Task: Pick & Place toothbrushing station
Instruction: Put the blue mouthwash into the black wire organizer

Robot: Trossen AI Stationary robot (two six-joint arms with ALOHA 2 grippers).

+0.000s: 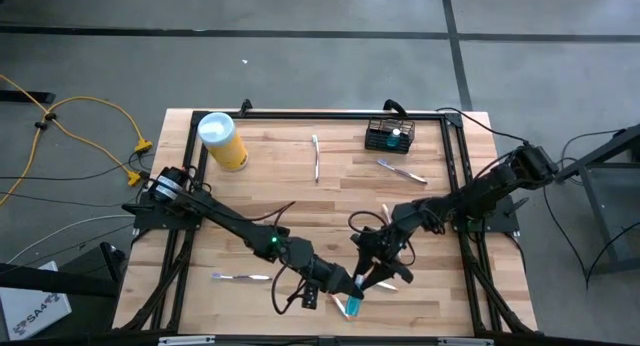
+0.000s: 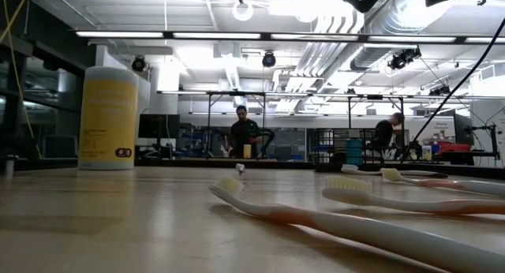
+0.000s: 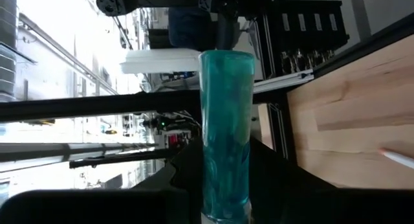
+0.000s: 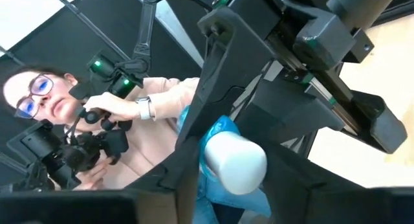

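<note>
The yellow canister (image 1: 224, 140) stands at the table's (image 1: 270, 186) far left corner. Well nearer the front edge, the left gripper (image 1: 345, 287) clasps a teal tube (image 1: 352, 306) — in its wrist view the tube (image 3: 225, 133) runs up between the fingers. The right gripper (image 1: 368, 283) meets it there, fingers either side of the tube's white cap (image 4: 236, 160); whether they pinch cannot be told. The toothbrushing station (image 1: 389, 136) sits far right of the canister, at the back edge.
</note>
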